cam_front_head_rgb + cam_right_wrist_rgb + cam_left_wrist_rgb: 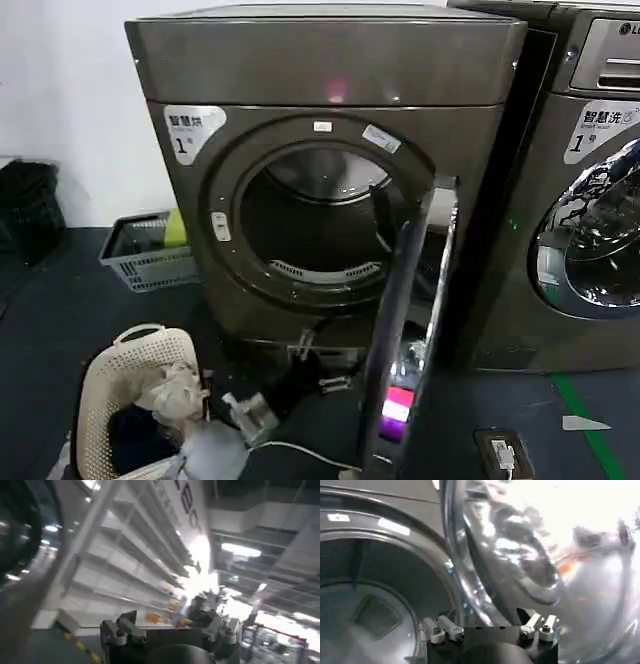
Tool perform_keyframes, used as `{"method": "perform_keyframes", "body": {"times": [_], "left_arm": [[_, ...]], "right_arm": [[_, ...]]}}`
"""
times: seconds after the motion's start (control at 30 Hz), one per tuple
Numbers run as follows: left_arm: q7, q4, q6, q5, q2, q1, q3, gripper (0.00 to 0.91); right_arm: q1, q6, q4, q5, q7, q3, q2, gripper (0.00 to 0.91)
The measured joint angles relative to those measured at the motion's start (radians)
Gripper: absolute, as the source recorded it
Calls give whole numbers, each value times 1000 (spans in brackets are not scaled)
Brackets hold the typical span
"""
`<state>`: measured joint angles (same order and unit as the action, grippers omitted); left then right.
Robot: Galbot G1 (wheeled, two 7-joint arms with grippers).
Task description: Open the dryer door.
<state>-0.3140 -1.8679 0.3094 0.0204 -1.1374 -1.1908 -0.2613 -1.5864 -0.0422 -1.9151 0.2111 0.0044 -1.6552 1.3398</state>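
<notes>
A dark grey dryer (pixel 330 180) fills the head view. Its dryer door (pixel 405 330) stands swung open at about 5 o'clock from the round drum opening (pixel 320 215), seen nearly edge-on, hinged on the right. In the left wrist view the left gripper (pixel 490 630) sits just beside the door's shiny chrome rim (pixel 470 580), fingers apart and holding nothing. In the right wrist view the right gripper (pixel 170 632) points away toward a shelved wall, fingers apart. A cream laundry basket (pixel 135 400) stands at 8 o'clock on the floor
</notes>
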Motion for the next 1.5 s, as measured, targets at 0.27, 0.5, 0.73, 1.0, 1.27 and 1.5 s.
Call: {"method": "perform_keyframes", "body": {"times": [0.27,0.5,0.73,1.0,1.27,1.5], "left_arm": [[0,41,1,-3,-22,73,100,907],[0,83,0,-5,-52,147,196,907],[0,121,-5,-8,-95,230,302,907],[0,191,-8,-9,-155,347,412,907],[0,287,-8,-16,-231,467,505,907],[-1,377,3,-16,-293,540,556,907]], "right_arm": [[-34,41,89,6,9,-136,-1,907],[-56,115,182,-18,65,-237,-6,907],[-65,141,275,0,138,-326,-29,907],[-86,186,356,5,133,-409,-41,907],[-94,196,380,10,130,-454,-37,907],[-92,192,395,7,130,-476,-37,907]]}}
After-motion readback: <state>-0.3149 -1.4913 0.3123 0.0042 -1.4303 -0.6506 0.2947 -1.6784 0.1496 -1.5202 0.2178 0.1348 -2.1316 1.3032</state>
